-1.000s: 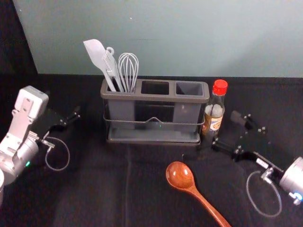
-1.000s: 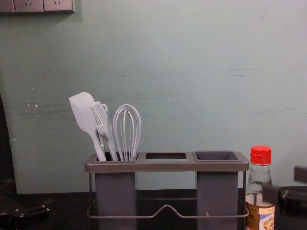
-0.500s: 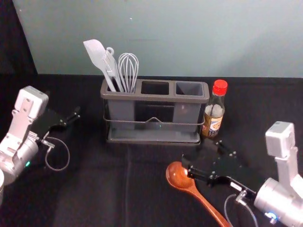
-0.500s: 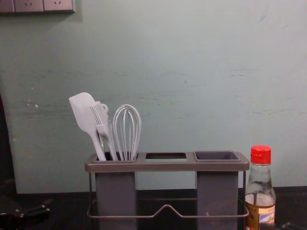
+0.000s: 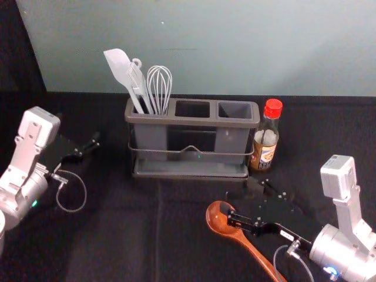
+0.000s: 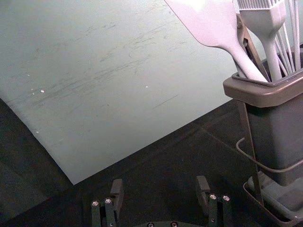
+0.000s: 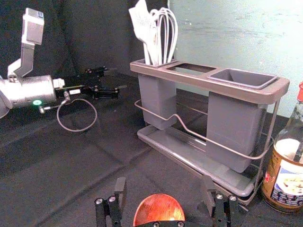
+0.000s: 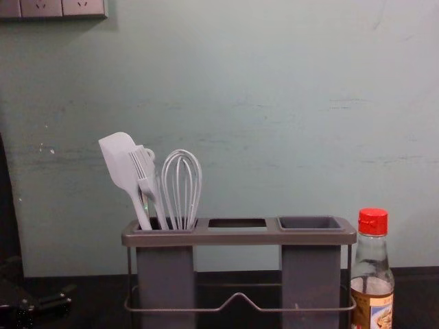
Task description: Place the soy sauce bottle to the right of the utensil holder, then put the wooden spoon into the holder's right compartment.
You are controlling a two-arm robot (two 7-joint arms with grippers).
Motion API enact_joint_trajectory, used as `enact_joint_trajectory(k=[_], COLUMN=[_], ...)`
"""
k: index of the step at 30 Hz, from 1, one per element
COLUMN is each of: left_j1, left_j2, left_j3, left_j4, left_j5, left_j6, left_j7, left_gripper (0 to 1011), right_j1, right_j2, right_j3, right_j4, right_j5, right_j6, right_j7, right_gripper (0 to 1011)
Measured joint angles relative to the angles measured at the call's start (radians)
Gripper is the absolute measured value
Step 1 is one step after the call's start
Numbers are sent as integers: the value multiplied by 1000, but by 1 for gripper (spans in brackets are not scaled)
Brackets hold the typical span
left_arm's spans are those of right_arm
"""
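In the head view my right gripper is low over the bowl of the wooden spoon, whose handle runs toward the front edge. The right wrist view has that gripper open, the spoon bowl showing between its fingers. The soy sauce bottle stands upright, red-capped, close beside the right end of the grey utensil holder. The holder's right compartment has nothing standing in it. My left gripper stays parked at the left, open in its wrist view.
White utensils, a spatula and a whisk among them, stand in the holder's left compartment. Behind the black-covered table rises a pale green wall.
My right gripper has moved from beside the bottle leftward and toward the front, to the spoon bowl, and has left the chest view. Bottle, holder and left arm stay put.
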Motion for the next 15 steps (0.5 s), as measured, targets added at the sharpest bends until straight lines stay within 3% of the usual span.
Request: enact_joint_trajectory(k=[10,14,15], left_j1=[0,0,0], left_j2=[0,0,0], left_j3=[0,0,0], left_j4=[0,0,0], left_j5=[0,0,0], left_j6=[0,0,0], left_j7=[0,0,0], left_gripper=[1005,1005,1005], right_j1=[2,18,25], right_j2=[1,11,15], right_j3=[0,-13,-23], right_j4=[-1,-17,-33], right_j5=[0,-19,-38], right_j6=[4,52,88], right_j7=[0,-12,-30], right_gripper=[1002,1000,1002])
